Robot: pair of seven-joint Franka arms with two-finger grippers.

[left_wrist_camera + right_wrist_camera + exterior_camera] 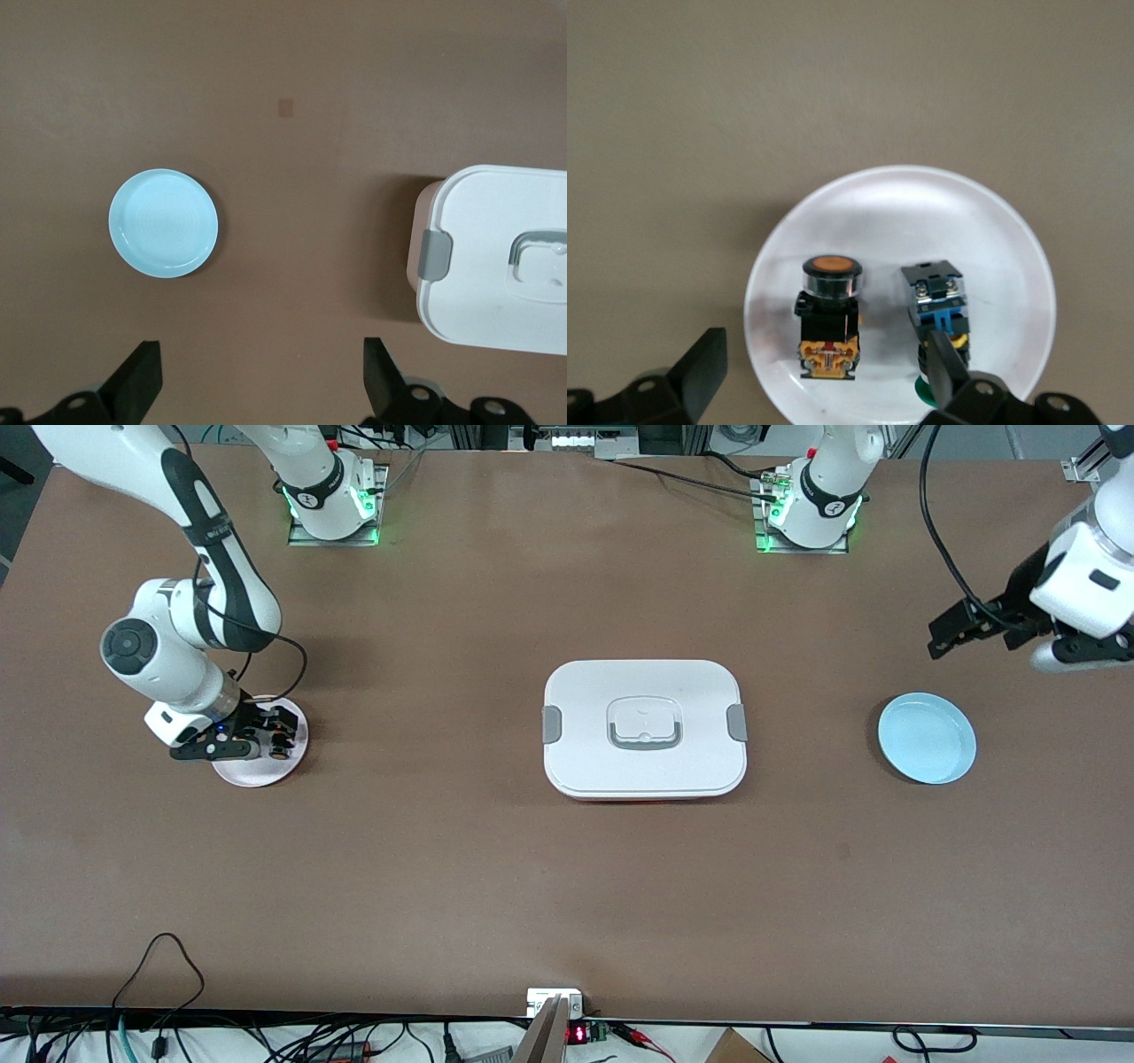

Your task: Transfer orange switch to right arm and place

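The orange switch (829, 317) lies on the white plate (992, 230) beside the green switch (939, 319), so placing looks done. Right pincer (824, 376) hangs released over it; left pincer (261, 376), released, waits above the desk (443, 868).

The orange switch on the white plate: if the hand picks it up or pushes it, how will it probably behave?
The orange switch looks like a rigid blocky body, so it probably will not bend. Lying on its side, its round cap may let it roll slightly. The glossy white plate looks smooth, so a push would probably slide it.
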